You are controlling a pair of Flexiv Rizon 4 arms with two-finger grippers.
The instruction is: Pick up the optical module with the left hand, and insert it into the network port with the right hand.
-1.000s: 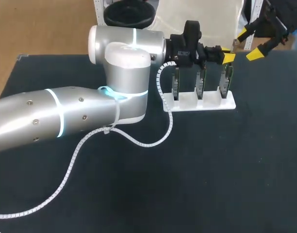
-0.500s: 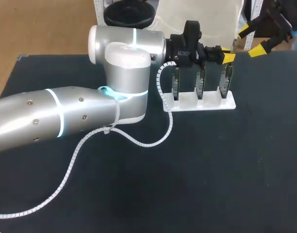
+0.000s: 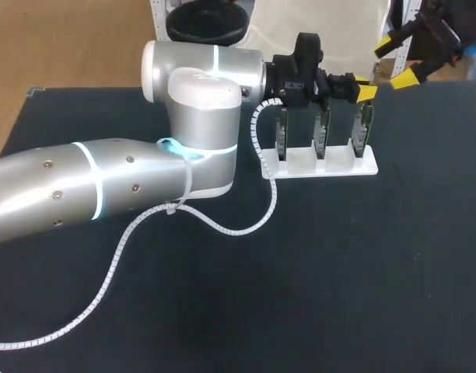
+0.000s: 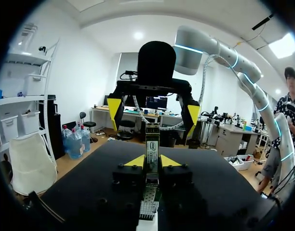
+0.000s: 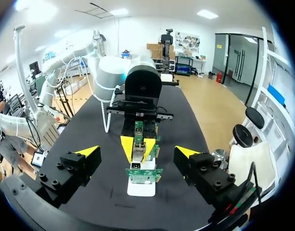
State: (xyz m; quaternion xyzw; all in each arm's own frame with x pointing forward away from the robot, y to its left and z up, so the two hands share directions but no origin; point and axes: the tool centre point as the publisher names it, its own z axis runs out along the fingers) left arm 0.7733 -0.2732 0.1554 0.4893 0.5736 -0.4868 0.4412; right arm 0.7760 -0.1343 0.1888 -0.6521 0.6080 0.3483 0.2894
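Note:
My left gripper (image 3: 364, 92) hovers over the rightmost of three green circuit boards (image 3: 363, 128) standing in a white rack (image 3: 323, 165). It is shut on the optical module (image 4: 152, 143), a slim metal bar pointing out ahead of its yellow tips. My right gripper (image 3: 400, 61) hangs at the far right, beyond the rack, open and with nothing between its fingers. In the left wrist view the right gripper (image 4: 153, 109) faces me just past the module's end. In the right wrist view the left gripper (image 5: 138, 146) holds the module (image 5: 138, 155) above the nearest board (image 5: 144, 174).
The black mat (image 3: 339, 272) covers the table. A white coiled cable (image 3: 222, 227) trails from my left arm across the mat in front of the rack. My left arm's big silver body (image 3: 106, 183) fills the left half.
My right gripper has shifted slightly, drifting right and then back left and a little farther away. The left arm and the module have kept still.

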